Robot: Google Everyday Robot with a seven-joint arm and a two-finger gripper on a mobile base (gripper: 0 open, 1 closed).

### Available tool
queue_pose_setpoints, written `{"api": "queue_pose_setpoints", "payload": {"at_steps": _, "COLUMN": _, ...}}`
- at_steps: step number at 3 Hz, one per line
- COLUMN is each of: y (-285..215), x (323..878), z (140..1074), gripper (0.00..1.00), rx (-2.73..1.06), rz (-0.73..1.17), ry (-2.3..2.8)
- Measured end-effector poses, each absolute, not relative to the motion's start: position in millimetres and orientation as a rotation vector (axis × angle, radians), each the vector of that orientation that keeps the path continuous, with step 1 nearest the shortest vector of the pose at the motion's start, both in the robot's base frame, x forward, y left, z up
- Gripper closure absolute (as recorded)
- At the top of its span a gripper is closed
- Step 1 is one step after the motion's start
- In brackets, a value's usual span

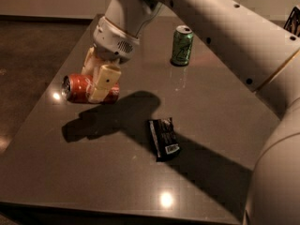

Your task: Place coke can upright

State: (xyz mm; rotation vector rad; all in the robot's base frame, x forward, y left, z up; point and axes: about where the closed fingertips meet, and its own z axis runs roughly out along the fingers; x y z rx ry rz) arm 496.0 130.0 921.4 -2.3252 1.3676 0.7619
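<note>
The coke can (76, 89) is red-orange with a silver end facing left, and it lies on its side. My gripper (95, 84) hangs from the big white arm and its cream fingers (106, 80) are shut across the can's middle. The can hangs a little above the grey table (93, 177), at the left side, and its shadow falls apart from it, nearer the front.
A green soda can (182, 45) stands upright at the back of the table. A black snack packet (163, 138) lies flat near the middle. The table's left edge runs close to the coke can, with dark floor beyond. My arm spans the right side.
</note>
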Motion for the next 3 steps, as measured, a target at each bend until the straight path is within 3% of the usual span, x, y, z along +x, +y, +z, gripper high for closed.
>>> {"api": "queue_pose_setpoints", "payload": {"at_steps": 3, "y": 118.1, "x": 511.0, "z": 945.7, "gripper": 1.00, "rx": -1.758, "rz": 1.021, "ry": 1.501}}
